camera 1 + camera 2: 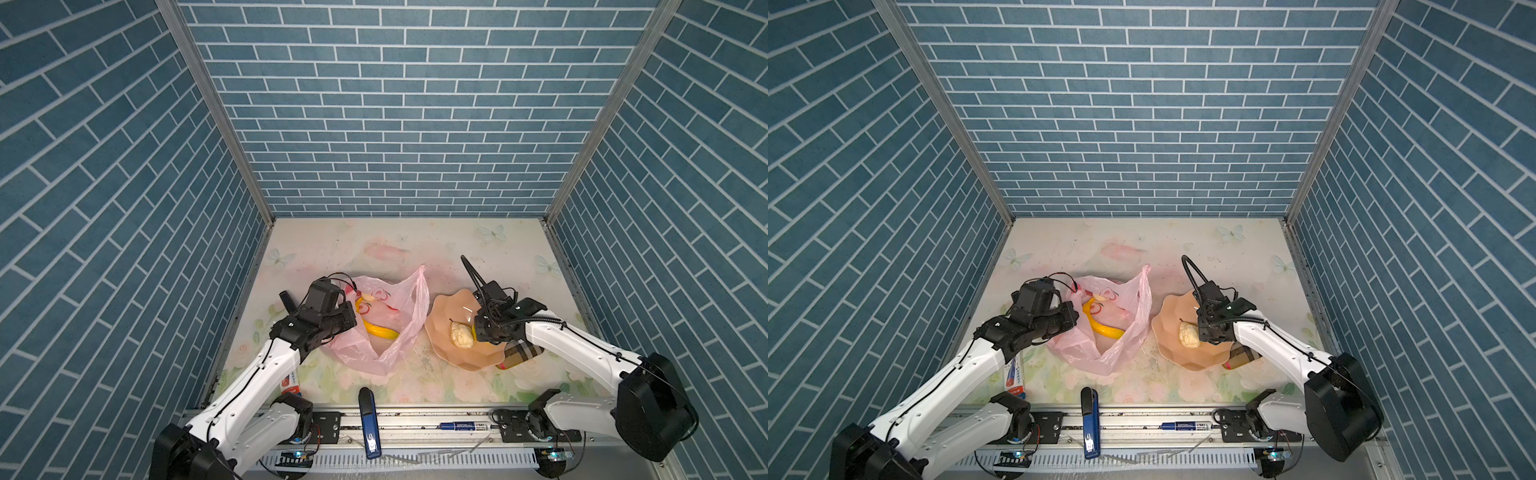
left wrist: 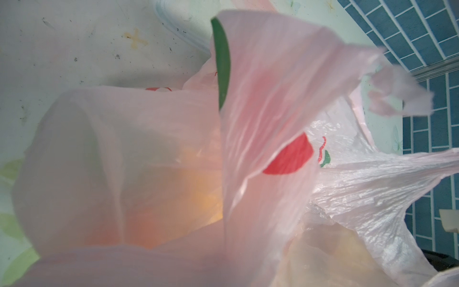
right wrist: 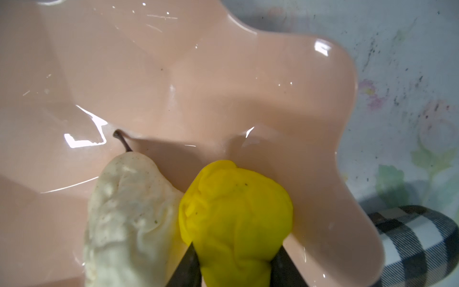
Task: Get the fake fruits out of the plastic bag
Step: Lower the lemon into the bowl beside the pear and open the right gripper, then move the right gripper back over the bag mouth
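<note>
My right gripper (image 3: pixel 236 261) pinched the yellow ball (image 3: pixel 236 211), tips cropped. My left gripper (image 1: pixel 351 322) sat closed, hidden from its wrist camera by the plastic bag (image 1: pixel 374 353).

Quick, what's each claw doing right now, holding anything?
Left gripper: shut, seemingly pinching the pink plastic bag at its edge.
Right gripper: closed on the yellow toy fruit, over the peach plate.

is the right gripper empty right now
No, the right gripper has its jaws closed on the yellow fruit, over the plate and beside a cream fruit.
</note>
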### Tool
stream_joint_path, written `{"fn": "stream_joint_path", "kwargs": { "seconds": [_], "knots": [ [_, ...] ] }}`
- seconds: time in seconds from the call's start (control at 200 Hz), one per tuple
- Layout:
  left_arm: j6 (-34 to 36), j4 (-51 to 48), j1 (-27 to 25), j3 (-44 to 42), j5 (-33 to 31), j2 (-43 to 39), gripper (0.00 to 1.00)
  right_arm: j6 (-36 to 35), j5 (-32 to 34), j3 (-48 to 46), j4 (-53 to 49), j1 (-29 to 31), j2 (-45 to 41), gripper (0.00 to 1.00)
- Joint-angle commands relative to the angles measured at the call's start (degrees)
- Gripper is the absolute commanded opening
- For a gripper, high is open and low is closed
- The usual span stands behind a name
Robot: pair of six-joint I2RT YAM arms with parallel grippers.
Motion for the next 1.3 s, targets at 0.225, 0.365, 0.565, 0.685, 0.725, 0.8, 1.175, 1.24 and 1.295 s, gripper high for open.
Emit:
{"fn": "stream_joint_path", "kwargs": {
  "seconds": [0.225, 0.365, 0.565, 0.685, 0.725, 0.8, 1.175, 1.24, 1.295],
  "knots": [
    [-0.1, -0.8, -0.1, 0.5, -0.9, -0.9, 0.01, 2.6, 0.2, -0.1, 0.1, -0.2, 1.0, 0.47],
    [-0.1, -0.6, -0.2, 0.3, -0.9, -1.1, 0.01, 1.8, 0.3, 2.4, -1.3, -0.1, 1.3, 0.58],
    [-0.1, -0.5, -0.2, -0.4, -1.0, -2.2, 0.01, 0.6, 1.4, 7.6, -4.9, -0.1, 0.7, 0.63],
    [0.0, -0.7, -0.1, -0.6, -0.9, -2.4, 0.01, -0.5, 1.9, 12.1, -7.6, 0.1, -1.4, 0.62],
    [0.0, -0.6, -0.1, -0.6, -0.9, -2.5, 0.01, -1.2, 1.8, 13.9, -8.1, 0.3, -2.1, 0.62],
    [0.1, -0.8, -0.1, -0.6, -0.9, -2.6, 0.01, -2.4, 2.1, 18.0, -9.7, 1.0, -2.4, 0.61],
    [1.1, -5.7, -0.1, -0.4, -1.0, -4.6, 0.01, -10.4, 7.5, 45.4, -8.3, 20.7, 12.3, 0.55],
    [1.1, -8.5, -0.1, 0.2, -1.4, -4.9, 0.01, -11.0, 4.0, 49.3, -6.3, 23.2, 16.5, 0.53],
    [1.3, -11.8, -0.2, 1.1, -2.5, -4.8, 0.01, -11.6, 0.9, 52.0, -4.5, 25.2, 20.4, 0.51]
  ]
}}
